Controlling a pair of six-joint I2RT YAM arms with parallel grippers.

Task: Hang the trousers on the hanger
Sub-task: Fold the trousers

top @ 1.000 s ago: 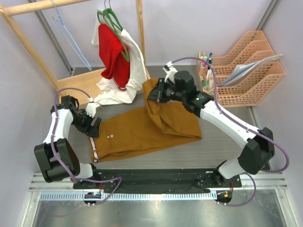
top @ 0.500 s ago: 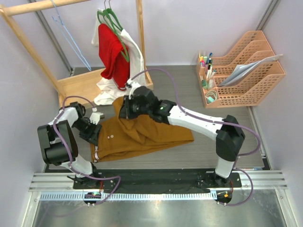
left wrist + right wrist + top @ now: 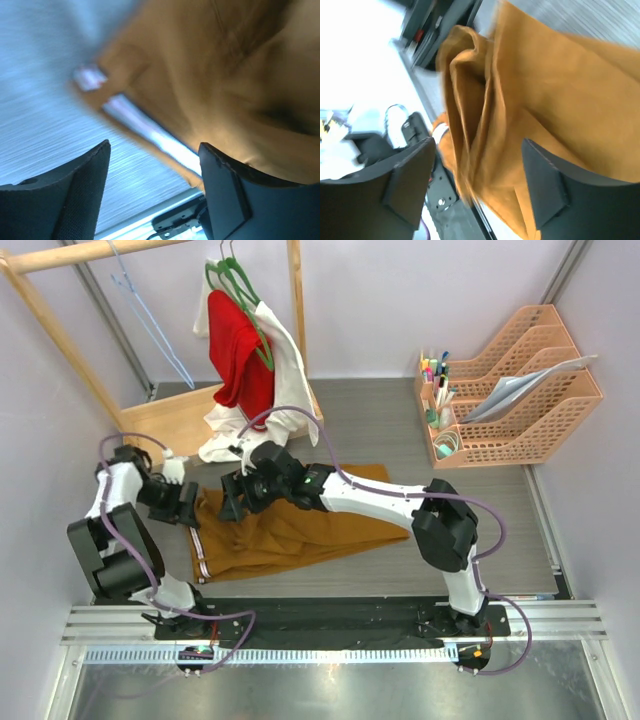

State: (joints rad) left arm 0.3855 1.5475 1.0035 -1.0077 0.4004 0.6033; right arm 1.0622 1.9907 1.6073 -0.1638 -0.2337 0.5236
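Note:
The mustard trousers (image 3: 290, 540) lie folded over on the grey table, waistband to the left. My right gripper (image 3: 232, 502) hovers over their upper left part, open. In the right wrist view the bunched cloth (image 3: 545, 80) fills the gap between the spread fingers (image 3: 407, 185), not pinched. My left gripper (image 3: 185, 505) is at the waistband's left edge, open. In the left wrist view the striped waistband (image 3: 145, 132) crosses just beyond its fingertips (image 3: 227, 192). The light-blue wire hanger (image 3: 150, 325) hangs on the wooden rail at top left, away from both grippers.
A red garment (image 3: 240, 350) and a white one (image 3: 285, 380) hang on green hangers from the wooden rack (image 3: 60, 335), draping onto its base board (image 3: 165, 420). Orange file trays (image 3: 530, 380) and a pen holder (image 3: 437, 390) stand at the back right.
My right arm swept left carrying the trouser leg, folding it over the waist end, then opened and let go. The left gripper shifted slightly down and left at the waistband.

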